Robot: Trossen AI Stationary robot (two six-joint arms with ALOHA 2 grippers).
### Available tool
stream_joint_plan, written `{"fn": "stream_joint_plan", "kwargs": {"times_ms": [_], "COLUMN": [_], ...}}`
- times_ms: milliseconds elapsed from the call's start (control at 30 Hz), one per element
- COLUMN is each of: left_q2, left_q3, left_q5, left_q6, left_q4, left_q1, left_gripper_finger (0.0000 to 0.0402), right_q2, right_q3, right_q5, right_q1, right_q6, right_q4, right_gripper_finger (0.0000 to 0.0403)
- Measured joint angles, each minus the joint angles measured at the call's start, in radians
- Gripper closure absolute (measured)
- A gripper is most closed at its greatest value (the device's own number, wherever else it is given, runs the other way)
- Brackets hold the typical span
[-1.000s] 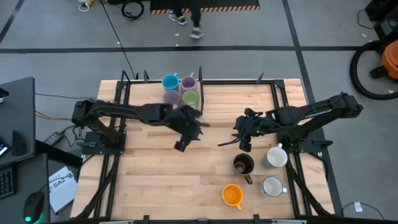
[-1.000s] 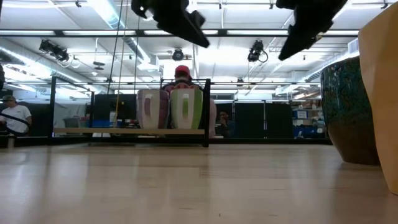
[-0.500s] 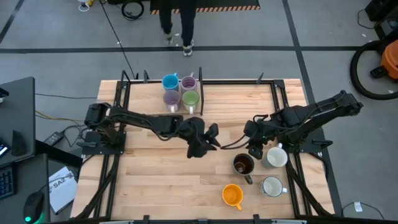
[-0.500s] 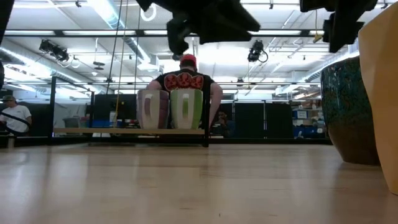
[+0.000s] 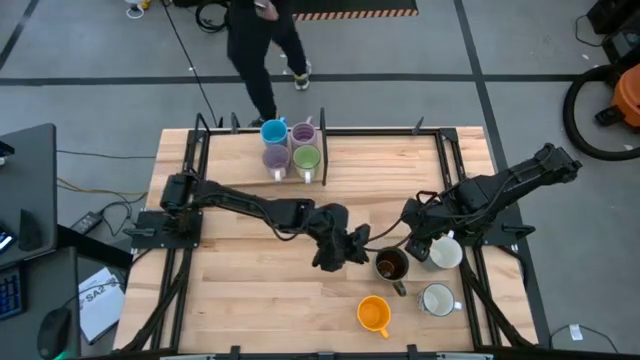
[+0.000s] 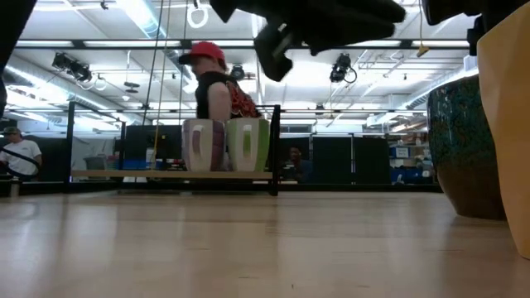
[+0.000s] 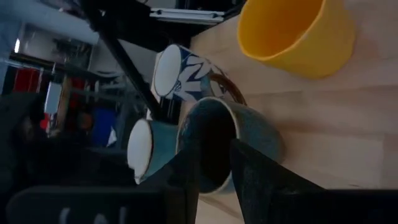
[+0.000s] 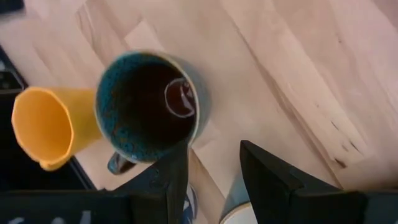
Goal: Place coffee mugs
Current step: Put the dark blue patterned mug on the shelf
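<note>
The left gripper point(image 5: 362, 243) is stretched to the frame's centre, beside the dark mug point(image 5: 391, 264); its fingers point(image 7: 245, 167) are seen part open still short of and above the rim, nothing lifted. The right gripper point(image 5: 418, 237) is held open and empty just right of that mug. The orange mug point(image 5: 373, 314) and two white mugs point(image 5: 437, 299) are at lower right; four others point(image 5: 290, 145) are clustered at upper centre.

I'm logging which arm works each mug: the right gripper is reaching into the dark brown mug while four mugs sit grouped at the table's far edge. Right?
Not quite. It is the left gripper that reaches to the dark brown mug, its fingers still above the rim; the high view and left wrist view show it. The right gripper hangs beside that mug. Four mugs do sit grouped at the far edge.
</note>
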Motion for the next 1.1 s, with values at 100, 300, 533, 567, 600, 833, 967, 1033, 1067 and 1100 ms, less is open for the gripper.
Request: {"fn": "stream_joint_plan", "kwargs": {"times_ms": [100, 300, 533, 567, 600, 833, 967, 1033, 1067, 1100], "left_q2": [0.046, 0.123, 0.198, 0.206, 0.212, 0.235, 0.243, 0.243, 0.243, 0.243], "left_q3": [0.043, 0.168, 0.353, 0.366, 0.373, 0.377, 0.377, 0.377, 0.377, 0.377], "left_q5": [0.007, 0.015, 0.021, 0.021, 0.02, -0.029, -0.042, -0.042, -0.042, -0.041], "left_q6": [0.003, 0.004, 0.039, 0.051, 0.057, 0.109, 0.127, 0.152, 0.163, 0.176], "left_q4": [-0.032, -0.172, -0.385, -0.41, -0.417, -0.395, -0.379, -0.375, -0.376, -0.378], "left_q1": [0.011, 0.013, 0.013, 0.013, 0.013, 0.006, 0.008, 0.007, 0.007, 0.007], "left_gripper_finger": [0.031, 0.031, 0.031, 0.031, 0.031, 0.0297, 0.0261, 0.0242, 0.0235, 0.023], "right_q2": [0.0, 0.0, 0.0, 0.0, 0.0, 0.001, 0.001, 0.001, 0.001, 0.001], "right_q3": [0.0, 0.0, -0.001, -0.001, -0.001, -0.001, -0.001, -0.001, -0.001, -0.001], "right_q5": [0.029, 0.076, 0.08, 0.08, 0.08, 0.101, 0.106, 0.106, 0.106, 0.106], "right_q1": [0.005, 0.008, 0.008, 0.007, 0.007, 0.007, 0.007, 0.007, 0.007, 0.007], "right_q6": [0.026, 0.057, 0.072, 0.072, 0.068, 0.045, 0.046, 0.045, 0.045, 0.044], "right_q4": [0.003, 0.009, 0.022, 0.023, 0.023, 0.044, 0.045, 0.049, 0.049, 0.049], "right_gripper_finger": [0.0252, 0.0252, 0.0252, 0.0252, 0.0252, 0.0252, 0.0252, 0.0252, 0.0252, 0.0252]}}
